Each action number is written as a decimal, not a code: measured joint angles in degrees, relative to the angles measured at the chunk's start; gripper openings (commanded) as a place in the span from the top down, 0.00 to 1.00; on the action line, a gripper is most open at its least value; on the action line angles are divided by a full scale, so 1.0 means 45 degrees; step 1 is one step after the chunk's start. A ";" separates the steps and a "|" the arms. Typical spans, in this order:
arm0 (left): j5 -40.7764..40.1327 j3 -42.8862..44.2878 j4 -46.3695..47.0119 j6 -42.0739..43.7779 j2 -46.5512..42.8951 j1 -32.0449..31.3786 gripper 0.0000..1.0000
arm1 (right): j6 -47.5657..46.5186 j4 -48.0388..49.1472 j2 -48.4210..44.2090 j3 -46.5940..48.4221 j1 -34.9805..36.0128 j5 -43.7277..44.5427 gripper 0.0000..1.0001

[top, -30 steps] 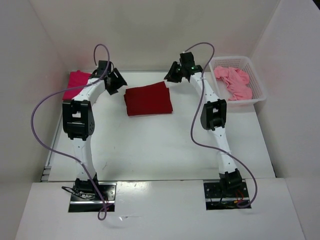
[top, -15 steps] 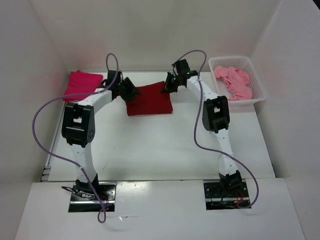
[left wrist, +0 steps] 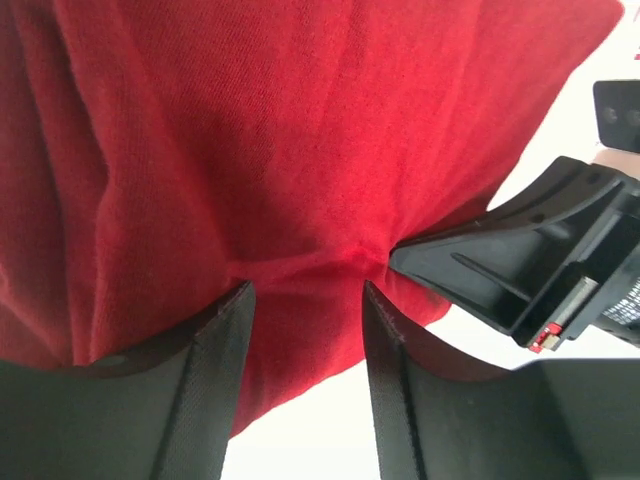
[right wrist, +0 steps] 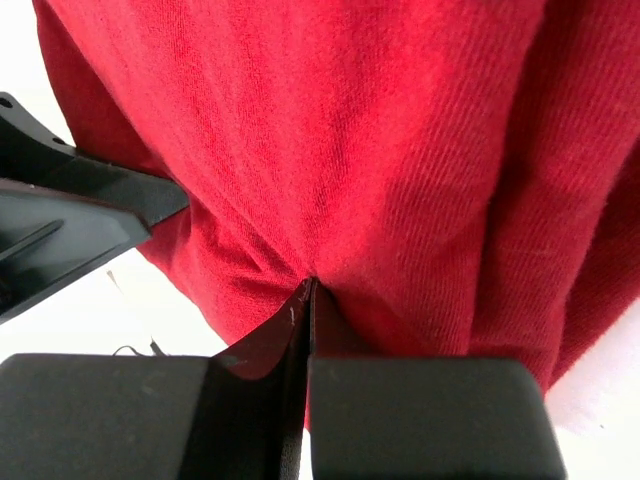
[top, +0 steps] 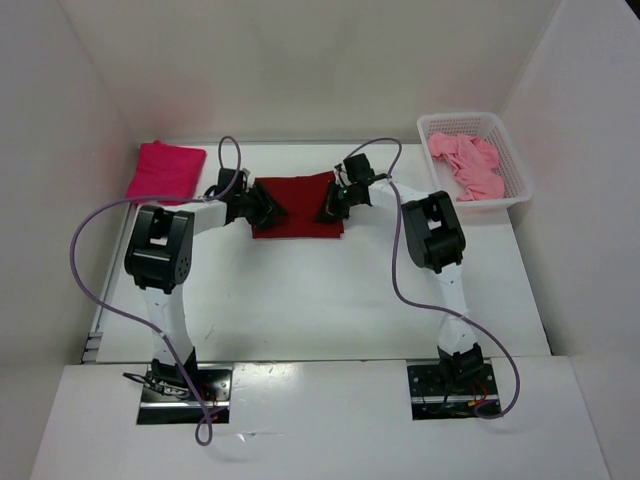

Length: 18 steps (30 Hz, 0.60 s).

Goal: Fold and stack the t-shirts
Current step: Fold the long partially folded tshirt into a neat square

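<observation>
The left gripper [top: 262, 207] is pictured at the left edge of the dark red shirt [top: 300, 195], while the right gripper [top: 330, 207] is set on the same shirt's right edge; the two are turned towards each other across the cloth. At the far left of the white table [top: 330, 300] the crimson-pink shirt [top: 165, 170] is seen folded into a neat block, apart from both arms. In the left wrist view the left gripper's fingers [left wrist: 215, 380] are shown standing apart, with red cloth filling the gap between them and a crease drawn across from tip to tip; whether that cloth is clamped or merely lies beneath them cannot be told. The dark red shirt is laid as a folded rectangle at the far middle of the table, flat apart from the puckers at the two grippers. In the right wrist view the right gripper's fingers [right wrist: 420, 410] are pressed tight together, and a small ridge of the dark red cloth is pinched between their tips; wrinkles are drawn towards that point. At the far right a white mesh basket [top: 512, 150] is placed at the table's corner; the light pink shirt [top: 465, 165] is heaped inside it, unfolded.
</observation>
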 measured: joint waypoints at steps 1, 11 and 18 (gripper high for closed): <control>0.0107 -0.0228 0.0316 -0.0087 -0.0073 0.0044 0.40 | -0.0019 0.0010 -0.0044 -0.0024 0.0000 0.0068 1.00; -0.0209 -0.2283 0.0549 0.0306 -0.2074 0.0699 0.20 | -0.0282 -0.0053 -0.0282 -0.0068 -0.0049 0.0699 1.00; -0.1749 -0.2521 -0.0355 0.1336 -0.3385 0.1156 0.14 | -0.0539 -0.0651 -0.0753 0.0039 -0.0078 0.1025 0.77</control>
